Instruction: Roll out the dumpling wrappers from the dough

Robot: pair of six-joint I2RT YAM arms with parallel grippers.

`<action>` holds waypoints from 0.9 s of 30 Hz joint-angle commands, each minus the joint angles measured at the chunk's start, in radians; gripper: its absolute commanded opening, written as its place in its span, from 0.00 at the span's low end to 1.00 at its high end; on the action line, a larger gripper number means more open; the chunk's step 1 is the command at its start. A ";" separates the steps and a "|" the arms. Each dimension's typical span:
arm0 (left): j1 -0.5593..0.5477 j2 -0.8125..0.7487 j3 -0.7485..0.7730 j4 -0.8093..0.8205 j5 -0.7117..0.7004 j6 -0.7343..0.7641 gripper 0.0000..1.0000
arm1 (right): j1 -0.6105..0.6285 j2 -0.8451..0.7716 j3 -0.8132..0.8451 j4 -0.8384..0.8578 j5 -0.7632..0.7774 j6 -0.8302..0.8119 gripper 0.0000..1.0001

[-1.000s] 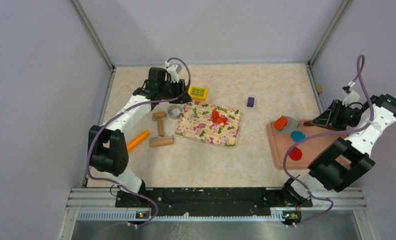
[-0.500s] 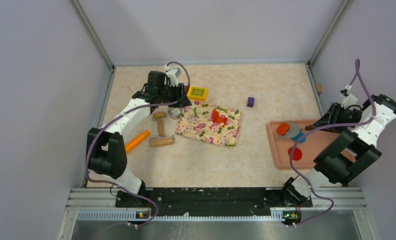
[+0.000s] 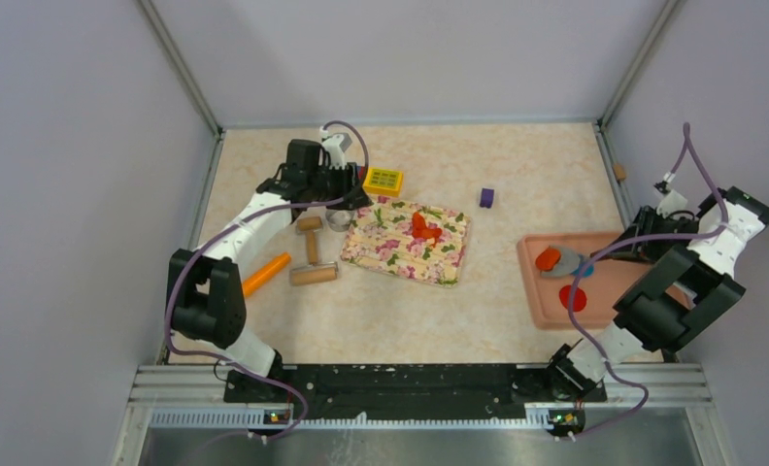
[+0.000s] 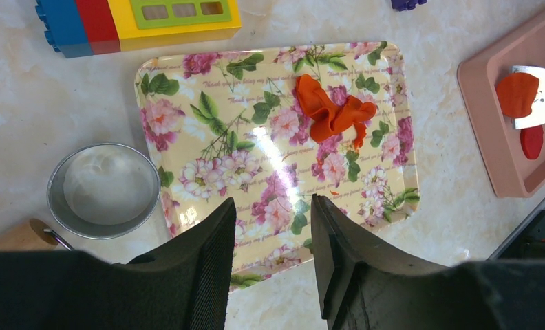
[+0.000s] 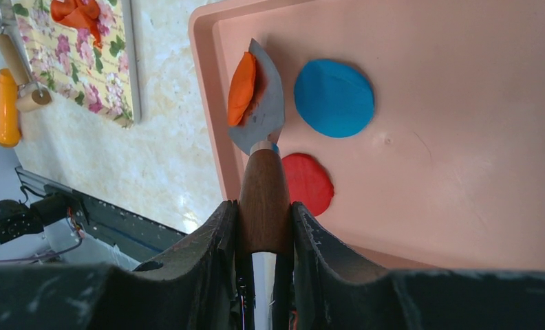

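The dough [image 3: 422, 225] is a crumpled red-orange lump [image 4: 332, 113] on the flowered tray [image 4: 208, 172]. My left gripper [image 4: 271, 206] hovers part open over that tray's back left corner, beside the metal ring [image 4: 104, 189]; in the top view the left gripper [image 3: 347, 199] partly covers the ring. My right gripper [image 5: 263, 205] is shut on the wooden handle of a spatula [image 5: 264, 117], whose blade carries an orange-red dumpling wrapper [image 5: 242, 89] over the pink tray [image 5: 462, 137]. A second red wrapper [image 5: 307, 182] lies flat in that tray [image 3: 572, 297].
A blue clay disc [image 5: 334, 97] lies in the pink tray beside the blade. A double-ended wooden roller and an orange carrot toy [image 3: 267, 273] lie left of the flowered tray. A yellow block [image 3: 384, 180] and a purple block [image 3: 486, 197] sit farther back.
My right arm has carried the spatula and its wrapper toward the near side, over the pink tray. The left gripper shifted slightly over the metal ring, then held still.
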 commanded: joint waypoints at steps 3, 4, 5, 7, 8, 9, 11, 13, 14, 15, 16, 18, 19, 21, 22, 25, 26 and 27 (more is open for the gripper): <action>-0.001 -0.036 -0.017 0.050 0.002 0.007 0.48 | 0.031 0.004 0.019 0.003 0.033 0.001 0.00; -0.001 -0.036 -0.019 0.051 0.002 0.005 0.48 | 0.038 0.004 0.027 0.000 0.042 0.006 0.00; -0.001 -0.036 -0.019 0.053 0.002 0.006 0.48 | 0.043 0.004 0.034 -0.001 0.051 0.011 0.00; 0.000 -0.035 -0.021 0.057 0.002 0.005 0.48 | 0.065 0.000 0.049 -0.002 0.077 0.020 0.00; -0.001 -0.034 -0.022 0.059 0.003 0.003 0.48 | 0.078 -0.003 0.056 0.000 0.091 0.023 0.00; -0.001 -0.033 -0.024 0.062 0.004 0.001 0.48 | 0.091 -0.007 0.063 0.003 0.102 0.026 0.00; -0.001 -0.031 -0.025 0.065 0.007 -0.004 0.48 | 0.120 -0.015 0.077 0.007 0.121 0.035 0.00; 0.000 -0.030 -0.025 0.067 0.009 -0.005 0.48 | 0.157 -0.024 0.090 0.013 0.147 0.052 0.00; -0.001 -0.031 -0.025 0.068 0.010 -0.005 0.48 | 0.175 -0.028 0.098 0.016 0.164 0.063 0.00; -0.001 -0.030 -0.025 0.069 0.008 -0.005 0.48 | 0.196 -0.032 0.107 0.018 0.187 0.074 0.00; -0.001 -0.031 -0.027 0.069 0.008 -0.005 0.48 | 0.212 -0.035 0.117 0.021 0.209 0.086 0.00; -0.001 -0.031 -0.029 0.069 0.008 -0.006 0.48 | 0.249 -0.036 0.142 0.019 0.270 0.105 0.00; -0.001 -0.031 -0.031 0.072 0.009 -0.009 0.48 | 0.261 -0.035 0.164 0.011 0.285 0.111 0.00; -0.001 -0.034 -0.037 0.077 0.012 -0.014 0.48 | 0.280 -0.026 0.196 -0.010 0.317 0.124 0.00; -0.001 -0.035 -0.039 0.079 0.014 -0.017 0.48 | 0.287 -0.018 0.213 -0.024 0.329 0.130 0.00; -0.001 -0.038 -0.039 0.082 0.017 -0.024 0.48 | 0.291 0.003 0.242 -0.060 0.357 0.140 0.00; -0.001 -0.039 -0.039 0.085 0.018 -0.027 0.48 | 0.293 0.004 0.247 -0.069 0.361 0.136 0.00; -0.001 -0.039 -0.040 0.087 0.018 -0.028 0.48 | 0.299 0.006 0.247 -0.078 0.370 0.134 0.00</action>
